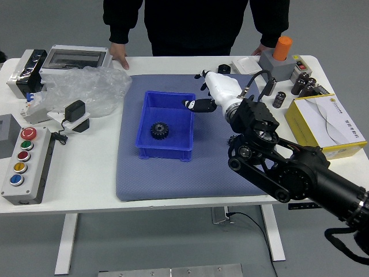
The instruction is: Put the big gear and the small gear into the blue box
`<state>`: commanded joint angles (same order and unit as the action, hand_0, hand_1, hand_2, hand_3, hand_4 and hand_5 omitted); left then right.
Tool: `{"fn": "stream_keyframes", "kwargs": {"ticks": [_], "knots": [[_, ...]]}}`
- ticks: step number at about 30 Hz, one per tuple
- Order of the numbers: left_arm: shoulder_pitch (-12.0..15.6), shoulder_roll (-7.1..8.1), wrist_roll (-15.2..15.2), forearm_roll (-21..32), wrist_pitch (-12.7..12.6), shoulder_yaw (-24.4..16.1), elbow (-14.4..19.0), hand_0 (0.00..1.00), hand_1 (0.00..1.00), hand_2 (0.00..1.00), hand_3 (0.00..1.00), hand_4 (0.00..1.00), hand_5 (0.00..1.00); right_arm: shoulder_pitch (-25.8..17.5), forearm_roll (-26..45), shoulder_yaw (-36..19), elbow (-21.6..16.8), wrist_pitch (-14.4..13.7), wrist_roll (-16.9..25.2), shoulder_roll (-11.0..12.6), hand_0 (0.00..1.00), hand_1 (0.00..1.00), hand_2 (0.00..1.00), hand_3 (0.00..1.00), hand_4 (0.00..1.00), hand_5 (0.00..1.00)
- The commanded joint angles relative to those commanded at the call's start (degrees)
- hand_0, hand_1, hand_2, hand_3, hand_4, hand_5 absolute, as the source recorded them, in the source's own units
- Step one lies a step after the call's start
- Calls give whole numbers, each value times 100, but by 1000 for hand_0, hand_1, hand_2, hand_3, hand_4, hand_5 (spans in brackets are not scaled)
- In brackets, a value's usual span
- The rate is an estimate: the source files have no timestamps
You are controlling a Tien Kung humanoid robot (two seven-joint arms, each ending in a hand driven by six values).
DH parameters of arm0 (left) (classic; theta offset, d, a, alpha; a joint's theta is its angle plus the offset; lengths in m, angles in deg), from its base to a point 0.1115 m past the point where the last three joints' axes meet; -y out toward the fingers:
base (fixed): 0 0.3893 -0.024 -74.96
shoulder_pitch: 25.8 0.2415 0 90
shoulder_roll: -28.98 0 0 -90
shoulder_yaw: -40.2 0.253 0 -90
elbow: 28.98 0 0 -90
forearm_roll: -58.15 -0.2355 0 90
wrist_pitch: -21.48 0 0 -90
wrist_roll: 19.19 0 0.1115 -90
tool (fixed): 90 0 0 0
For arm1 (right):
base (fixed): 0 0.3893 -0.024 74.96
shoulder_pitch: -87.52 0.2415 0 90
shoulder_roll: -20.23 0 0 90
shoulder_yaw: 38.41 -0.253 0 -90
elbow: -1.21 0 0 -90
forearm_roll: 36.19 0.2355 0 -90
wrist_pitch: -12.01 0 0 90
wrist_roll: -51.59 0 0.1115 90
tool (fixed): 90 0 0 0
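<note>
The right hand (223, 89) is held nearly level beside and partly over the blue box's (164, 154) right rim, its fingers apart and holding nothing; the black right arm (288, 167) slants in from the lower right; inside the box, a round, dark gear (159, 131) with short teeth lies flat; beneath spreads a blue-grey mat (155, 184); beyond, a person's hand (119, 56) rests at the white table's (86, 173) far edge.

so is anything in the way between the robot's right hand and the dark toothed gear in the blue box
Nothing visible covers the dark toothed gear from above. Only the blue plastic box's right wall could get in the way if the black-and-white right hand came in low from the side.
</note>
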<state>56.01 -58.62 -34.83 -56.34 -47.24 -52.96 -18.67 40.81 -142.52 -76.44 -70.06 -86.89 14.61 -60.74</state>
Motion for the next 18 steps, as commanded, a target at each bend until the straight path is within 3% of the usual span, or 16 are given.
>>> {"fn": "stream_keyframes", "kwargs": {"ticks": [18], "knots": [[-11, 29, 28, 217, -49, 85, 0, 809, 784, 795, 749, 594, 250, -354, 604, 134, 101, 127, 0, 559, 710, 666, 778, 715, 828, 424]]}}
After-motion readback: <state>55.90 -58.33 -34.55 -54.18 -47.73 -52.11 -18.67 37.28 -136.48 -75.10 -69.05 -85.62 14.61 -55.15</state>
